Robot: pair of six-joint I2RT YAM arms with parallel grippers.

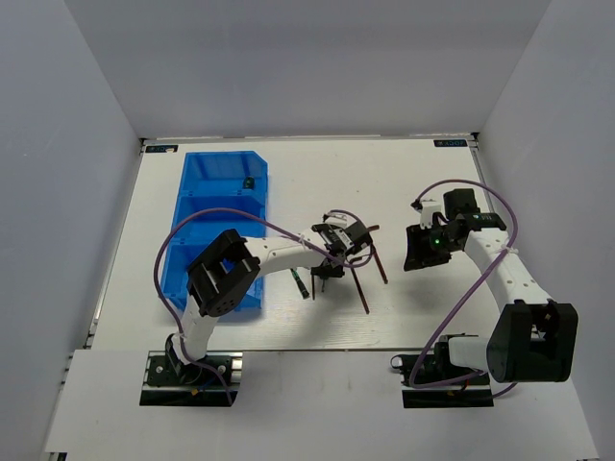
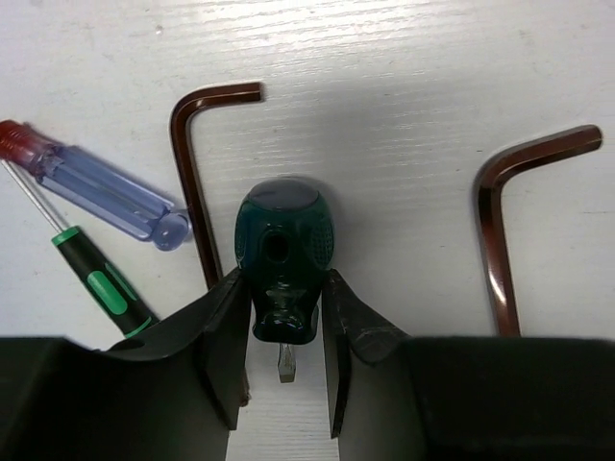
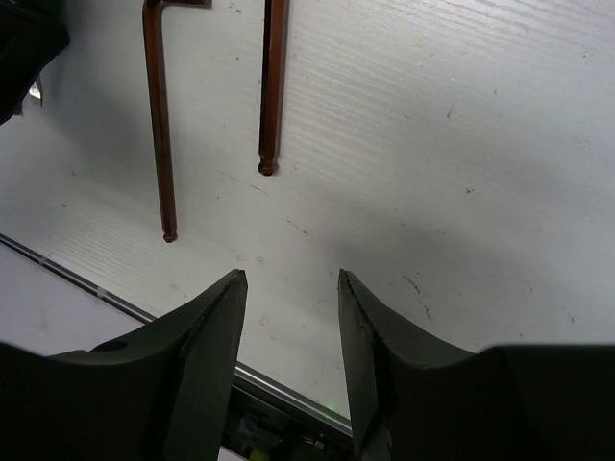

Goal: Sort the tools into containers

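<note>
White grained tabletop [image 2: 413, 58], where left gripper [image 2: 283, 288] clamps a bulbous green screwdriver [image 2: 283, 230] and right gripper [image 3: 291, 283] gapes partway

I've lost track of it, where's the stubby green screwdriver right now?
Left wrist view: the stubby green screwdriver sits mid-table between the fingers of the left gripper, flanked by two hex keys.

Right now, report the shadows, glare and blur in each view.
Top external: even light, soft shadows, no glare. Left wrist: stubby green screwdriver crisp, sheen on the hex keys, left gripper nearly black. Right wrist: shadow darkens the upper left of the table; right gripper underexposed, slightly soft.
</note>
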